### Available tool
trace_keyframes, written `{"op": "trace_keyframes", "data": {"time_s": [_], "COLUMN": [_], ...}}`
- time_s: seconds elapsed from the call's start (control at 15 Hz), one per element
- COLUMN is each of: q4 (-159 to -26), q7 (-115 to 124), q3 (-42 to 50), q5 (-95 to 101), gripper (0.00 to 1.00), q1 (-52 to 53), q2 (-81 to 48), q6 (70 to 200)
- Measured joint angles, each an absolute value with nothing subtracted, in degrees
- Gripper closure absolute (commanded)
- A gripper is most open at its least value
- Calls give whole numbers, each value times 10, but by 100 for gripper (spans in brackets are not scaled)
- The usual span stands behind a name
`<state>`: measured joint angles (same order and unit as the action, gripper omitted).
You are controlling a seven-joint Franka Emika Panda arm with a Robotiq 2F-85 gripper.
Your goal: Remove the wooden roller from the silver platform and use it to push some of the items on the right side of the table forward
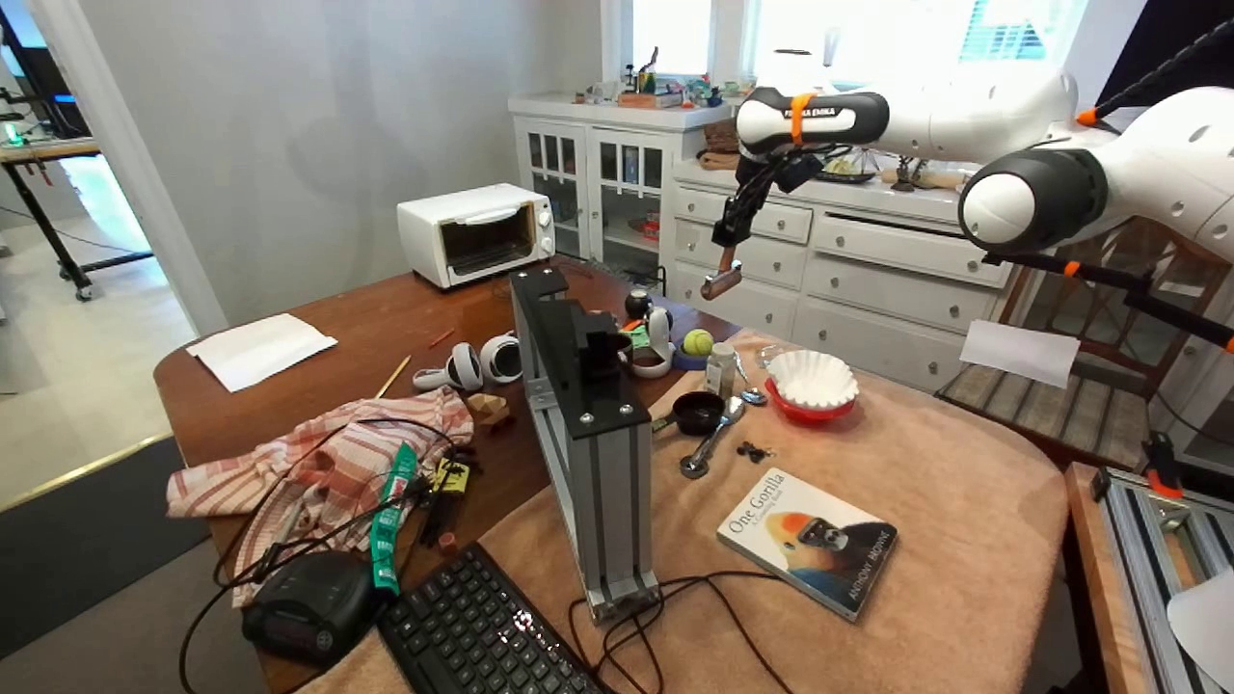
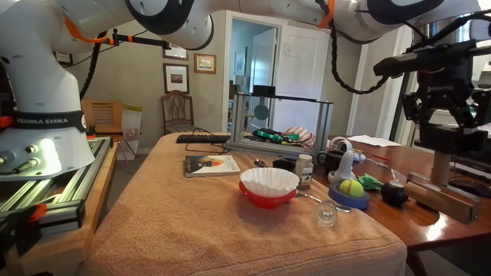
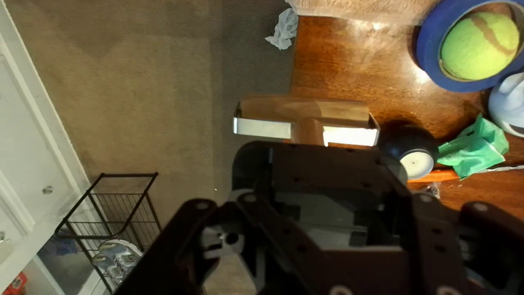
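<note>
Wooden roller point(image 2: 439, 201): aloft at the edge of the worktop point(image 1: 328, 386), off the silver platform point(image 1: 617, 492).
Barrel point(image 3: 339, 111): looks stiff, light; may spin.
Handle point(image 2: 441, 168): where I'd grip.
End effector point(image 2: 447, 143): clamped tight there.

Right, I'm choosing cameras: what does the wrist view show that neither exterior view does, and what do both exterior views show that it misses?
Only the wrist view: the shoes at lower left and a crumpled white scrap near the top.

Only the exterior views: the silver platform, the red bowl with its white liner, the picture book and the keyboard.

Shared: the wooden roller, held in the jaws, and the tennis ball inside the blue tape ring.
</note>
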<state>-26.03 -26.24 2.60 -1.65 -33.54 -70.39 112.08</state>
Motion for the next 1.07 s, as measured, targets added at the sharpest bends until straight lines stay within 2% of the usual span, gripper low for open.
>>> {"op": "trace_keyframes", "data": {"time_s": [1.07], "q4": [-261], "q7": [-287], "q3": [22], "q5": [8], "gripper": [63], "q1": [-298], "q2": [-759], "q6": [1182]}}
